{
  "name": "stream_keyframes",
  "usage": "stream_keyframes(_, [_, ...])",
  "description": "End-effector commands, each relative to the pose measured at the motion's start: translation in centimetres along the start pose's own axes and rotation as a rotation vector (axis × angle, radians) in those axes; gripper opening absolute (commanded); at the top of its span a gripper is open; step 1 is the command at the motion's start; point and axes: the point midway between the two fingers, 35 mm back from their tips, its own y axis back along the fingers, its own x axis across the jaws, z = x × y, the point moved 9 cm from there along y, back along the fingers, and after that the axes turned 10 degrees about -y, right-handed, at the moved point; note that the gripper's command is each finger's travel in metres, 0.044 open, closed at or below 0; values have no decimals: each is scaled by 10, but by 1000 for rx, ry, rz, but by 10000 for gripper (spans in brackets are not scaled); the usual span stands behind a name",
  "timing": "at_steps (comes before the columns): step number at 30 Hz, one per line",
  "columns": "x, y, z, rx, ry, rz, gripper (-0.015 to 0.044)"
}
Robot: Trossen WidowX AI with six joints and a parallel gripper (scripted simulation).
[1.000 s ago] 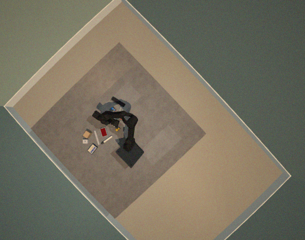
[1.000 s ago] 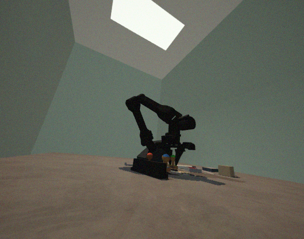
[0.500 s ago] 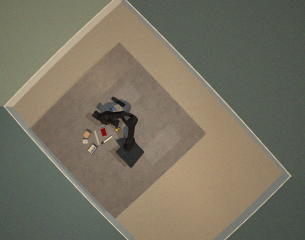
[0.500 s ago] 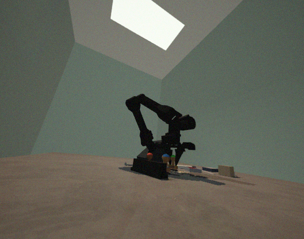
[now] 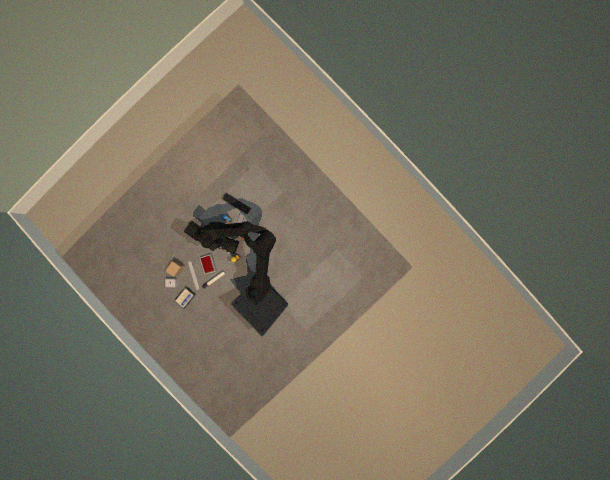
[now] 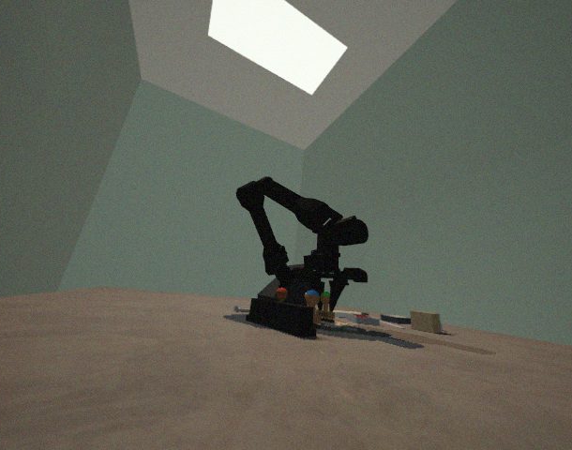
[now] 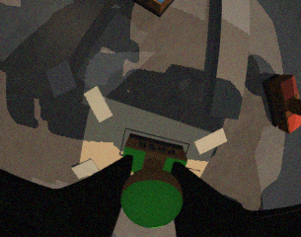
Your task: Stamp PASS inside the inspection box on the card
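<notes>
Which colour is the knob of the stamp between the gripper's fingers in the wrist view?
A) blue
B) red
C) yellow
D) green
D: the green-knobbed stamp sits between the two dark fingers of the gripper, over the card.

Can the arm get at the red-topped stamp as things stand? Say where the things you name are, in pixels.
Probably not right now: the gripper (image 6: 333,309) (image 7: 152,165) is shut on the green-topped stamp (image 7: 151,202), so it would likely need to set that down first. In the wrist view, nothing seems to stand between it and the red-topped stamp (image 6: 280,292) (image 7: 282,104), off to one side.
</notes>
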Motion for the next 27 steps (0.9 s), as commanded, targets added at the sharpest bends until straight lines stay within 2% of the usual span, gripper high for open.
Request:
stream_keyframes(1, [0, 0, 1, -2, -1, -2, 0])
stream_keyframes(27, [2, 19, 1, 0, -1, -2, 0])
